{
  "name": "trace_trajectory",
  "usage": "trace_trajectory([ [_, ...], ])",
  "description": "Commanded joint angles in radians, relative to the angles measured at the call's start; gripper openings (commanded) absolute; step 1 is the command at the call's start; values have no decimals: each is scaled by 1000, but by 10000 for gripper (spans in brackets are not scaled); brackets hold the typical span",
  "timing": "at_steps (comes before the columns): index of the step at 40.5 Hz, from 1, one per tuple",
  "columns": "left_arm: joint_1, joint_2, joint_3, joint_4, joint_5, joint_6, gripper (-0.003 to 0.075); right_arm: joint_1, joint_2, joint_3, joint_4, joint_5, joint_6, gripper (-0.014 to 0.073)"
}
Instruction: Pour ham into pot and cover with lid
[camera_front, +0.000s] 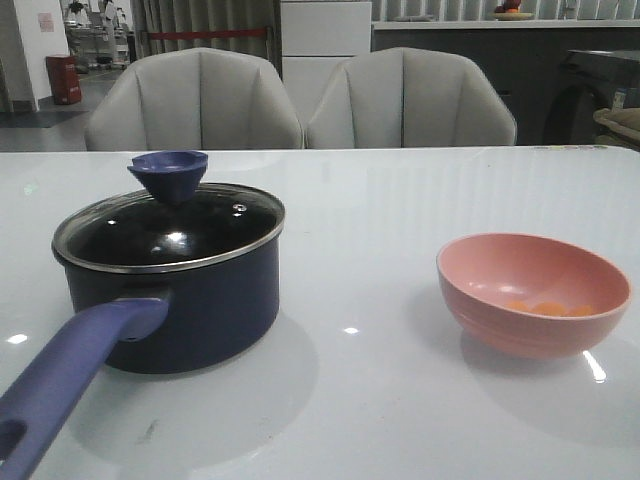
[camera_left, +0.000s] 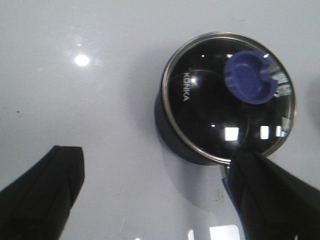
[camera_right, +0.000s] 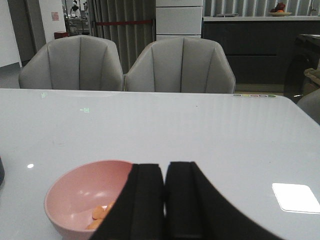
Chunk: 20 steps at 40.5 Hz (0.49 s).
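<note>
Judging by how things lie, nothing of the job is done yet. The lid (camera_front: 170, 225) sits on the pot (camera_front: 190, 310), its blue knob (camera_front: 168, 175) up, and the ham (camera_front: 545, 307) lies in the bottom of the pink bowl (camera_front: 535, 290), which stands on the counter (camera_front: 400, 200) well apart from the pot, off to my right.

My left fingers (camera_left: 150, 195) are spread wide and hold nothing; they hang over the counter beside the pot, with one finger near the rim on the handle (camera_front: 70, 375) side. My right fingers (camera_right: 165, 205) are pressed together, with only a thin slit between them, and they grip nothing; they hover well back from the bowl, on its near side.

What is left, as I judge it: take the lid off by the knob and set it aside, lift the bowl and tip the ham into the pot, then put the lid back on.
</note>
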Motion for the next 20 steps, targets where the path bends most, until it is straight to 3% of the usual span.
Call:
trace_trajectory([
  [1,-53,47,-73,-21,-28,-42,635,-4,-19,10,-8,-83,0,160],
  [20,-258,423,-408,37,138,-135,634,-4,-20,10,-8,-83,0,160],
])
